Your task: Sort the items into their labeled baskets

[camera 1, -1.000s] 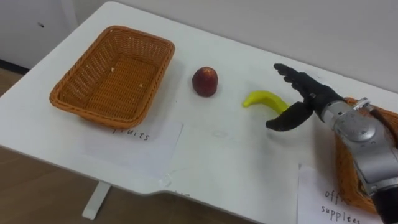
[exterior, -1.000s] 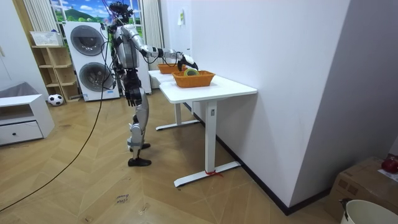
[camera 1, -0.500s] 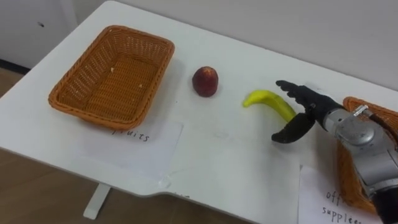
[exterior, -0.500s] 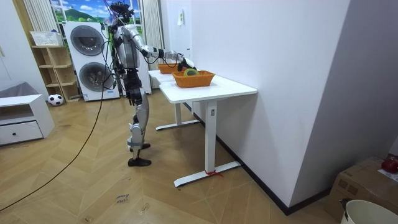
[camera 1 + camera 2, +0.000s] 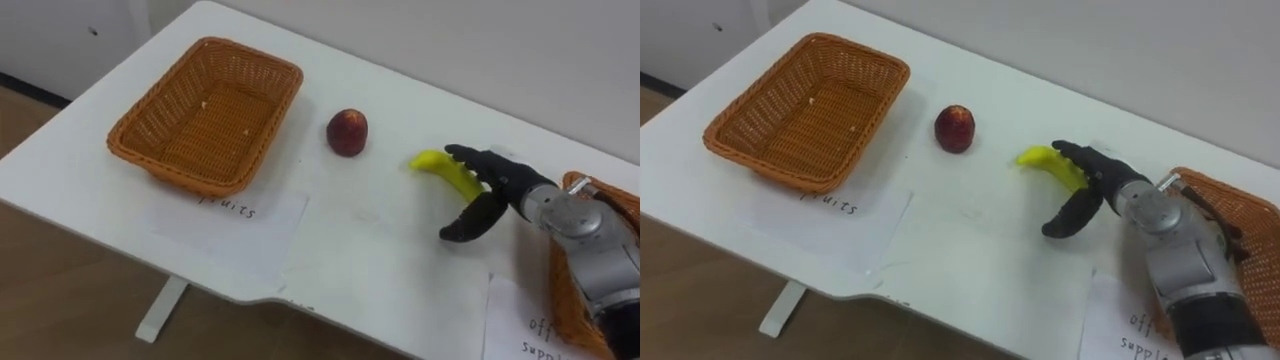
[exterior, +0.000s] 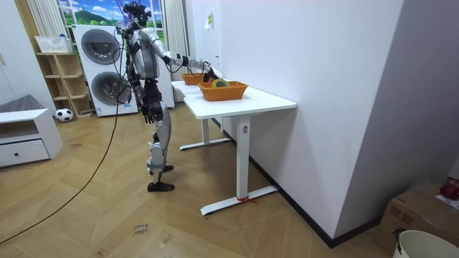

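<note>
A yellow banana (image 5: 440, 166) lies on the white table (image 5: 350, 250), right of a red peach (image 5: 347, 132). My right hand (image 5: 497, 185) is open at the banana's right end, with the fingers stretched over it and the thumb spread out below, off the fruit. An empty wicker basket (image 5: 205, 110) with a paper label for fruit stands at the left. A second wicker basket (image 5: 1240, 215) sits at the right edge, behind my right forearm. In the room view my left hand (image 6: 146, 112) hangs at my side.
Two paper labels lie near the table's front edge, one before the left basket (image 5: 235, 225) and one at the right (image 5: 520, 320). A wall runs behind the table. In the room view I stand at the table's side, washing machines (image 6: 100, 50) behind me.
The camera has shifted, so the whole scene sits further right. My right hand has come down and closer to the banana, its fingers now over the banana's right end.
</note>
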### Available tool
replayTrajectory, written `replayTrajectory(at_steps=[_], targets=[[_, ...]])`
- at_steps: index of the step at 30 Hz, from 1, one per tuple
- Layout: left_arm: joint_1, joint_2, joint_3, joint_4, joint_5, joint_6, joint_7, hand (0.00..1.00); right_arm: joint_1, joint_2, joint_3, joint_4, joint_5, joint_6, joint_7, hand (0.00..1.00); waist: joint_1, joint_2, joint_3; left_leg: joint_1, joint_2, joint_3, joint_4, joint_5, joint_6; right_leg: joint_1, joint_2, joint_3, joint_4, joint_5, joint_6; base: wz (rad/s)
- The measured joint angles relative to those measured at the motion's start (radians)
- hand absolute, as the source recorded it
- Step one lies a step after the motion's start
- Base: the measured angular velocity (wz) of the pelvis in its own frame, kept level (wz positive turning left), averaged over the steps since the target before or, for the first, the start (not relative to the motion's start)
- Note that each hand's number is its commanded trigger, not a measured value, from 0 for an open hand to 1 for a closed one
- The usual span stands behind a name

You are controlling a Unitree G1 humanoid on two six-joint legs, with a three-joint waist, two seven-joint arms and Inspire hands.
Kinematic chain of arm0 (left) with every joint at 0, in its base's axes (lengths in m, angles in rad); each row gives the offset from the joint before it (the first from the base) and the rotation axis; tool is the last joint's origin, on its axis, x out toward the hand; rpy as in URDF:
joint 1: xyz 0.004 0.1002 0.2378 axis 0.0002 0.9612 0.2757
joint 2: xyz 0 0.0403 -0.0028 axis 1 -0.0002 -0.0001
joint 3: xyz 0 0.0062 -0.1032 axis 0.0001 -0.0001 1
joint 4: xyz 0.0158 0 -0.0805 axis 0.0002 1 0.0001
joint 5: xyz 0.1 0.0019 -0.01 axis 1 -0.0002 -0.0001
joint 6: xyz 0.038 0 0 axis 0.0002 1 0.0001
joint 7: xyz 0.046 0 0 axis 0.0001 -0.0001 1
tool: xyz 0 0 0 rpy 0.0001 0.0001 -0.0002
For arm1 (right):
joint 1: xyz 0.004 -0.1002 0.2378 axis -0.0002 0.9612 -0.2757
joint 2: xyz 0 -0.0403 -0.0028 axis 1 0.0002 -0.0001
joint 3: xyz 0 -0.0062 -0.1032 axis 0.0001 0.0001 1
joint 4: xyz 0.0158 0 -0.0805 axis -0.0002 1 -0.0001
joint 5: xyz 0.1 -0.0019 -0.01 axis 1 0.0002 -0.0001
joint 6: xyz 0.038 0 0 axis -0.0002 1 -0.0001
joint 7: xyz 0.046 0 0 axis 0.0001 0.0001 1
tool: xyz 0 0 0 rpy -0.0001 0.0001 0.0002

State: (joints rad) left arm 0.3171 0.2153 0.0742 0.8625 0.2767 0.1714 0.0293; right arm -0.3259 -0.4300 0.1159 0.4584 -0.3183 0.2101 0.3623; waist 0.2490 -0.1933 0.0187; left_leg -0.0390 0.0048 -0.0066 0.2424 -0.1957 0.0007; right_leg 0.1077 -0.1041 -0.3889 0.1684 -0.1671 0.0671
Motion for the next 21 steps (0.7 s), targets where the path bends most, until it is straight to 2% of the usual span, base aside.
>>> replayTrajectory(at_steps=[6, 9, 13, 15, 16, 21], targets=[[-0.001, -0.001, -0.001, 0.000, 0.000, 0.003, -0.004, 0.00, -0.006, 0.004, -0.001, 0.032, 0.005, 0.000, -0.072, 0.00, 0.004, 0.010, 0.0057, -0.026, -0.001, -0.008, 0.012, 0.000, 0.000, -0.016, 0.000, -0.010, 0.000, 0.000, 0.000, 0.05], [-0.001, -0.001, -0.001, 0.000, 0.000, 0.005, -0.001, 0.00, -0.015, 0.004, -0.006, 0.038, 0.008, -0.002, -0.113, 0.00, 0.002, 0.018, 0.0030, -0.041, -0.001, -0.011, 0.014, 0.000, 0.000, -0.026, 0.000, -0.022, 0.000, 0.000, 0.000, 0.06], [-0.001, -0.003, 0.000, -0.001, 0.000, 0.010, 0.002, 0.00, -0.033, 0.004, -0.005, 0.062, 0.009, -0.005, -0.114, 0.00, 0.002, 0.019, 0.0018, -0.044, -0.001, -0.014, 0.015, 0.000, 0.000, -0.028, 0.000, -0.028, 0.000, 0.000, 0.000, 0.02], [-0.006, -0.001, 0.001, -0.001, -0.002, 0.010, 0.002, 0.00, -0.055, 0.000, -0.005, 0.105, 0.033, -0.009, -0.120, 0.00, 0.001, 0.011, -0.0063, -0.064, -0.001, -0.015, 0.026, 0.002, 0.000, -0.045, 0.000, -0.027, 0.002, 0.000, 0.000, 0.00], [-0.007, -0.001, 0.001, -0.001, -0.006, 0.011, 0.001, 0.00, -0.064, 0.000, -0.005, 0.124, 0.044, -0.010, -0.124, 0.00, 0.001, 0.009, -0.0074, -0.073, -0.001, -0.015, 0.033, 0.002, 0.000, -0.051, 0.000, -0.027, 0.002, 0.000, 0.000, 0.00], [-0.012, -0.001, 0.001, 0.001, -0.010, 0.010, -0.001, 0.00, -0.078, 0.000, 0.000, 0.166, 0.082, -0.012, -0.167, 0.00, 0.004, 0.010, -0.0058, -0.081, -0.001, -0.015, 0.030, 0.004, 0.000, -0.057, 0.000, -0.027, 0.003, 0.002, -0.004, 0.00]])
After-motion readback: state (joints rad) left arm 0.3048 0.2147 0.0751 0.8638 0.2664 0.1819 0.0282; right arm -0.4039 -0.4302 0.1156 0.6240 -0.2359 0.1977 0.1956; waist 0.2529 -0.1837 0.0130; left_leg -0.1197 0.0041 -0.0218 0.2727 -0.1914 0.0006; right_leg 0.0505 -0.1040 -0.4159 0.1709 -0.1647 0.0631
